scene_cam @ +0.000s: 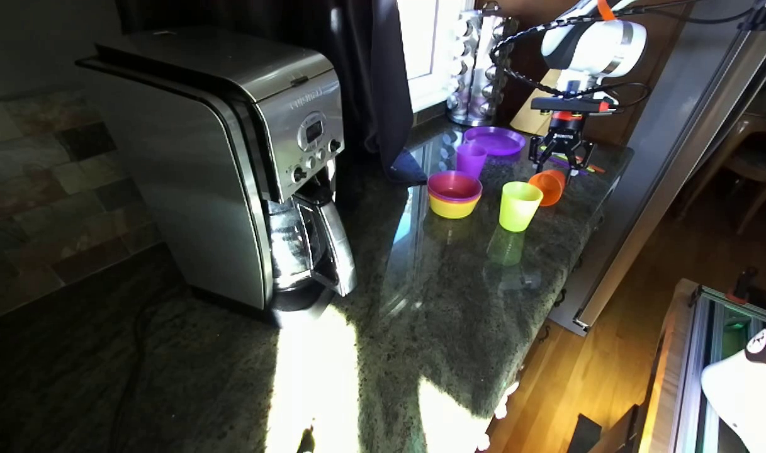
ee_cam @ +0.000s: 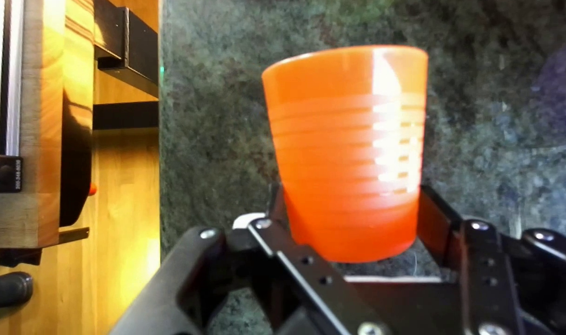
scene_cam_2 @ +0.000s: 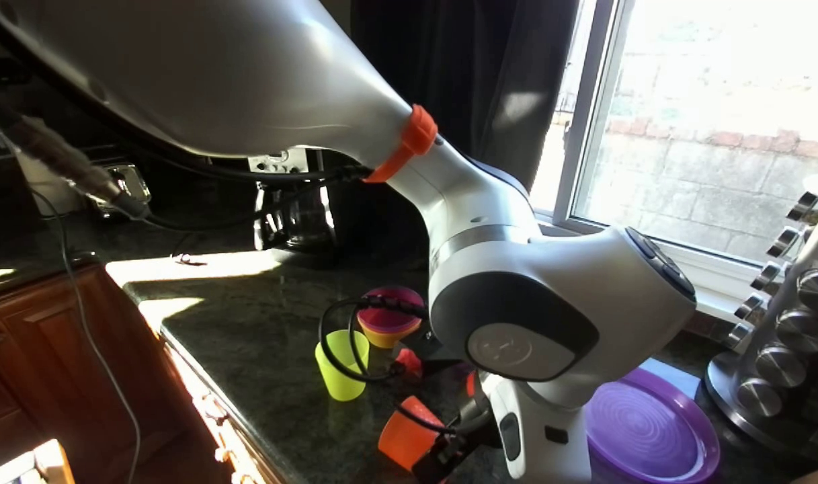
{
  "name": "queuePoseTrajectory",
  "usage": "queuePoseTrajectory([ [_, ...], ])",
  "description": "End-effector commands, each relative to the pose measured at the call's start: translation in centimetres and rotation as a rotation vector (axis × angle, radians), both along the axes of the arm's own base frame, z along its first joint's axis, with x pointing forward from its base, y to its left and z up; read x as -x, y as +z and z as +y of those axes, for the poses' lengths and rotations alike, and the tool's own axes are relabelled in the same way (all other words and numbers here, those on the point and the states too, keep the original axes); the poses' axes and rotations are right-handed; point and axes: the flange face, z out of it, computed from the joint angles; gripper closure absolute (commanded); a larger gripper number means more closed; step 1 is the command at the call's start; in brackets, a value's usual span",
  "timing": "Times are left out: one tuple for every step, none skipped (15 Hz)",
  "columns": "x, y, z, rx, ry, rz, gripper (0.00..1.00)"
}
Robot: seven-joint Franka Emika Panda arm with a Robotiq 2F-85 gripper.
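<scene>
My gripper (ee_cam: 350, 197) is shut on an orange cup (ee_cam: 343, 139), with one finger against each side near its base. The cup lies sideways in the fingers, its base towards the palm side of the wrist view and its rim away. In an exterior view the gripper (scene_cam: 557, 170) points down at the counter and the orange cup (scene_cam: 549, 189) shows its open mouth. It also shows in an exterior view (scene_cam_2: 407, 433), where the arm hides most of the gripper. I cannot tell whether the cup touches the counter. A yellow-green cup (scene_cam: 520, 206) stands upright close by.
Stacked bowls (scene_cam: 453, 195), a purple cup (scene_cam: 471, 160) and purple plates (scene_cam: 495, 141) stand towards the window. Coloured utensils (scene_cam: 593, 168) lie behind the gripper. A spice rack (scene_cam: 474, 69) and a coffee maker (scene_cam: 219, 157) are on the counter. The counter edge (ee_cam: 161, 163) is beside the cup.
</scene>
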Motion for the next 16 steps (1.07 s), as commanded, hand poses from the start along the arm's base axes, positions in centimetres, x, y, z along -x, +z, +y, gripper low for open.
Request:
queuePoseTrajectory([
  [0.1,2.0,1.0,0.103,-0.018,-0.046,0.56],
  [0.0,2.7,1.4,0.147,-0.003,-0.069,0.56],
  [0.0,3.5,2.3,0.205,0.029,-0.094,0.56],
  [-0.1,3.9,2.8,0.253,0.059,-0.114,0.56],
  [0.0,4.6,3.8,0.309,0.087,-0.134,0.56],
  [0.0,5.2,4.6,0.365,0.107,-0.155,0.56],
  [0.2,5.6,5.5,0.421,0.126,-0.173,0.56],
  [0.3,6.0,6.4,0.479,0.144,-0.189,0.56],
  [0.4,6.4,7.2,0.535,0.159,-0.204,0.56],
  [0.3,6.5,7.7,0.588,0.172,-0.218,0.56],
  [0.0,6.4,8.0,0.64,0.182,-0.228,0.56],
  [-0.5,6.4,8.0,0.691,0.19,-0.23,0.56],
  [-0.8,6.6,7.8,0.742,0.193,-0.233,0.56],
  [-1.1,6.9,7.6,0.791,0.193,-0.228,0.56],
  [-0.9,7.2,7.8,0.833,0.195,-0.22,0.56],
  [-0.2,7.1,8.2,0.87,0.202,-0.202,0.56],
])
